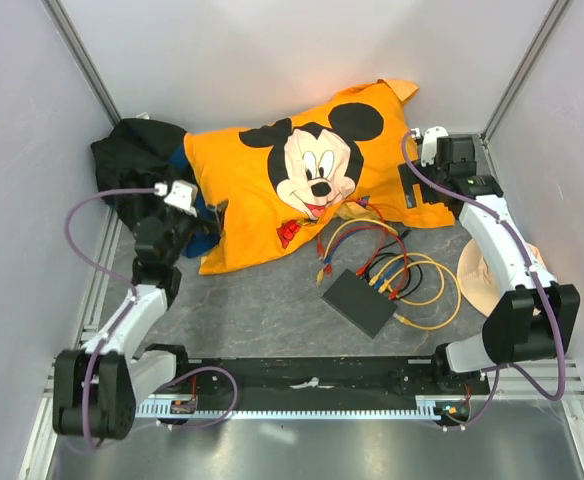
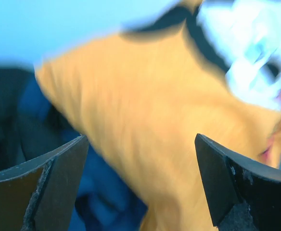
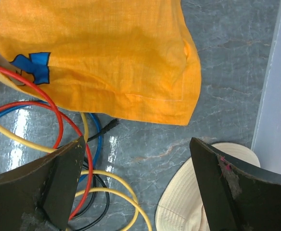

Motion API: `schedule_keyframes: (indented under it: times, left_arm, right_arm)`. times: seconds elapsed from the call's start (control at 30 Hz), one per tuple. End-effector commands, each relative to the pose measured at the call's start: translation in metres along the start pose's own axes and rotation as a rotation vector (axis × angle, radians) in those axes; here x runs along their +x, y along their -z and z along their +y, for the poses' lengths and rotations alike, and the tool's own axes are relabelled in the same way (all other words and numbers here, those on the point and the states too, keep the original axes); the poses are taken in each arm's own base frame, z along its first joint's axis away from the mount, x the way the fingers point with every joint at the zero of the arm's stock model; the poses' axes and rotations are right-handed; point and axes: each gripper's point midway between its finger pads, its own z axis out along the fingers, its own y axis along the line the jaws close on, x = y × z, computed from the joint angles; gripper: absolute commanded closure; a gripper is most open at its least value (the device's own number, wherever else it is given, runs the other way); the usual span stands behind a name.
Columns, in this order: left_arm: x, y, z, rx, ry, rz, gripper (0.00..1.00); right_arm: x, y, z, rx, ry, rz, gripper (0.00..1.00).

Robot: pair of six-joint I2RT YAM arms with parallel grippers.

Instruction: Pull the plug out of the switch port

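I see the switch [image 1: 360, 301] lying flat toward the near edge of the tabletop [image 1: 262, 300], right of middle, with red and yellow cables [image 1: 392, 270] plugged along its far-right side. My left tool [image 2: 140, 183] is spread wide and grips nothing, over the left end of the orange cloth [image 1: 302, 190] (that wrist view is blurred). My right tool [image 3: 138, 187] is spread too, above the right end of the orange cloth

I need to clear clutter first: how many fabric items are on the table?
4: orange Mickey cloth back centre, black heap back left, blue cloth tucked between them, cream hat right of the switch. Others may hide underneath.
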Motion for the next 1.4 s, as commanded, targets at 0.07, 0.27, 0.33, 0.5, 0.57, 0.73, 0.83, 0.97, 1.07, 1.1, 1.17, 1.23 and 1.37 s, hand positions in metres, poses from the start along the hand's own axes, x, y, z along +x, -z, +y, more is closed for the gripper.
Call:
schedule_keyframes:
  times: [0.07, 0.27, 0.33, 0.5, 0.57, 0.73, 0.83, 0.97, 1.07, 1.1, 1.17, 1.23, 1.37]
  left_arm:
    - [-0.117, 0.005, -0.059, 0.329, 0.056, -0.033, 0.00]
    - [-0.085, 0.010, -0.116, 0.507, 0.303, 0.205, 0.00]
    - [-0.072, 0.014, -0.142, 0.543, 0.325, 0.259, 0.03]
    - [0.000, 0.017, -0.161, 0.370, 0.657, 0.541, 0.05]
    - [0.029, 0.019, -0.170, 0.349, 0.747, 0.632, 0.09]
    - [0.047, 0.024, -0.209, 0.412, 0.813, 0.590, 0.13]
    - [0.056, 0.038, -0.219, 0.431, 0.775, 0.650, 0.14]
    - [0.074, 0.054, -0.218, 0.398, 0.763, 0.712, 0.14]
    - [0.087, 0.063, -0.216, 0.356, 0.791, 0.743, 0.14]
    - [0.090, 0.066, -0.217, 0.348, 0.802, 0.754, 0.09]
    - [0.094, 0.071, -0.223, 0.363, 0.806, 0.762, 0.09]
    - [0.089, 0.077, -0.243, 0.453, 0.782, 0.736, 0.12]
    - [0.084, 0.097, -0.278, 0.614, 0.695, 0.700, 0.23]
  right_arm:
    - [-0.021, 0.011, 0.037, -0.256, 0.116, -0.030, 0.02]
    - [-0.007, 0.046, 0.114, -0.540, 0.373, 0.012, 0.02]
    - [0.014, 0.044, 0.127, -0.568, 0.467, 0.038, 0.02]
    - [0.050, 0.026, 0.135, -0.622, 0.510, 0.152, 0.03]
    - [0.060, 0.019, 0.138, -0.632, 0.496, 0.195, 0.05]
    - [0.083, 0.011, 0.147, -0.653, 0.407, 0.270, 0.12]
    - [0.106, 0.018, 0.153, -0.690, 0.420, 0.323, 0.13]
    - [0.153, 0.016, 0.160, -0.693, 0.548, 0.399, 0.12]
    - [0.174, 0.008, 0.170, -0.682, 0.580, 0.458, 0.13]
    - [0.178, 0.007, 0.173, -0.677, 0.598, 0.478, 0.13]
    - [0.184, 0.002, 0.178, -0.678, 0.604, 0.513, 0.17]
    - [0.183, 0.002, 0.183, -0.678, 0.593, 0.518, 0.18]
    - [0.182, 0.001, 0.192, -0.679, 0.559, 0.528, 0.20]
